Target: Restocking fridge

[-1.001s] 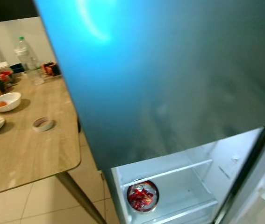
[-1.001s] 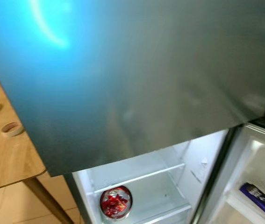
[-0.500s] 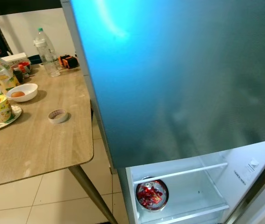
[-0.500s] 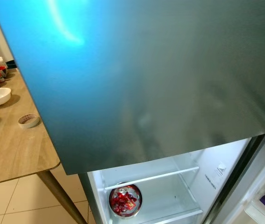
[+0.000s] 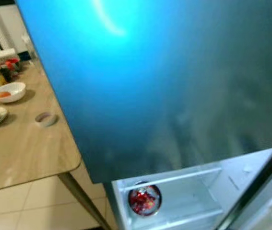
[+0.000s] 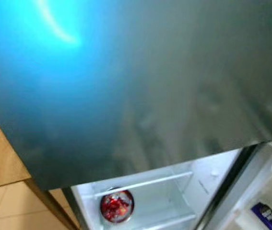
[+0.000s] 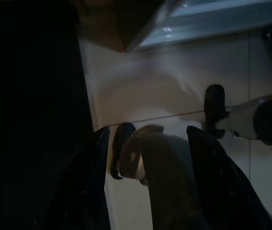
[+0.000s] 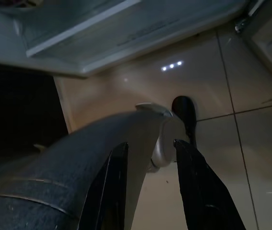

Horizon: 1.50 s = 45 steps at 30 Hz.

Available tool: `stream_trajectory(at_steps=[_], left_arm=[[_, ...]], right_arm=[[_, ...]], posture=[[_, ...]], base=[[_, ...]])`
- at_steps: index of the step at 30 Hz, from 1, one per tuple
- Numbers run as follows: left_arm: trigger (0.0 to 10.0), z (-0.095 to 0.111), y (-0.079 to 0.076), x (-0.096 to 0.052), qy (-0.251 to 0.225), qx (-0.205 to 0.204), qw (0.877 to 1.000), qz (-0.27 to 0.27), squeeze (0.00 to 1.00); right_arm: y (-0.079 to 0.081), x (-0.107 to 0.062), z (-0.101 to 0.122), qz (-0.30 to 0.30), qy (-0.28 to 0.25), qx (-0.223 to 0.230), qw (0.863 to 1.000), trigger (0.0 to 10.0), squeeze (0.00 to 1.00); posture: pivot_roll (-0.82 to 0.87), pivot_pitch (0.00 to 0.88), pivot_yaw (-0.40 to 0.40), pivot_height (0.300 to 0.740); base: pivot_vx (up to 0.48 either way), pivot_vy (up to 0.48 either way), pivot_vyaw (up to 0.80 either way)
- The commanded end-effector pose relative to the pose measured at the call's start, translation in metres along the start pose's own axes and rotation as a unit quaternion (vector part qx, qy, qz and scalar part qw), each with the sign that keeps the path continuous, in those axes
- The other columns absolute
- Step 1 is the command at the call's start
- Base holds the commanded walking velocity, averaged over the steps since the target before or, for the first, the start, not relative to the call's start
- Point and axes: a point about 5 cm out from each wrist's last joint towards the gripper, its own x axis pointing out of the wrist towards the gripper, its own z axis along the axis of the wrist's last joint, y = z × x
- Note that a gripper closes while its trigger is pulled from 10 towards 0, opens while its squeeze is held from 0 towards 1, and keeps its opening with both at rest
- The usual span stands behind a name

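Blurred blue fridge door (image 5: 174, 81), half-hidden bowl (image 5: 144, 200)

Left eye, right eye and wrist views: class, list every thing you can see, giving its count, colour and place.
Fridge door: one, blue-grey, closed, above the open compartment.
Shelves: two, white, inside the open compartment.
Bowl of red food: one, metal, below the upper shelf.
Purple packet: one, in the open door's rack.
Table: one, wooden, left of the fridge.
White bowl: one, on the table.
Tape roll: one, pale, on the table.
Left hand: black fingers, hanging over floor tiles.
Right hand: black fingers, hanging over floor tiles.
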Motion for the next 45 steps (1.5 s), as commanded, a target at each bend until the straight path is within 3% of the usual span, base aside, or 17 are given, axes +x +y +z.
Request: stream_trajectory(at_steps=[1, 13, 18, 25, 31, 45], left_arm=[[10.0, -0.0105, 0.0092, -0.0051, 0.015, -0.004, 1.000, 0.017, 0.00], [10.0, -0.0092, 0.0084, -0.0044, 0.018, 0.005, 1.000, 0.015, 0.00], [10.0, -0.0091, 0.0077, -0.0043, 0.017, 0.000, 1.000, 0.008, 0.00], [10.0, -0.0088, 0.0044, -0.0037, 0.014, -0.012, 1.000, -0.010, 0.00], [10.0, -0.0084, 0.0039, -0.0033, 0.012, -0.015, 1.000, -0.006, 0.00], [10.0, -0.0082, 0.0032, -0.0028, 0.012, -0.013, 1.000, -0.001, 0.00]], right_arm=[[0.0075, 0.0026, -0.0017, 0.015, 0.002, 0.004, 1.000, 10.0, 0.00], [0.0093, 0.0027, -0.0030, 0.022, 0.002, 0.003, 1.000, 10.0, 0.00], [0.0043, 0.0021, -0.0014, -0.005, 0.003, -0.006, 1.000, 10.0, 0.00], [0.0018, 0.0019, 0.0000, -0.020, 0.003, 0.001, 1.000, 10.0, 0.00], [0.0040, 0.0021, 0.0006, -0.003, -0.004, 0.003, 1.000, 10.0, 0.00], [0.0104, 0.0032, -0.0005, 0.031, -0.005, 0.007, 0.999, 10.0, 0.00]], posture=[[-0.07, 0.000, 0.036, 0.740], [-0.08, 0.000, 0.038, 0.740], [-0.08, 0.000, 0.037, 0.740], [-0.08, 0.000, 0.038, 0.740], [-0.08, 0.000, 0.037, 0.740], [-0.08, 0.000, 0.037, 0.740]], base=[[0.000, 0.000, 0.76], [0.000, 0.000, 0.76], [0.000, 0.000, 0.78], [0.000, -0.321, 0.00], [0.000, -0.409, 0.27], [0.000, 0.000, 0.80]])
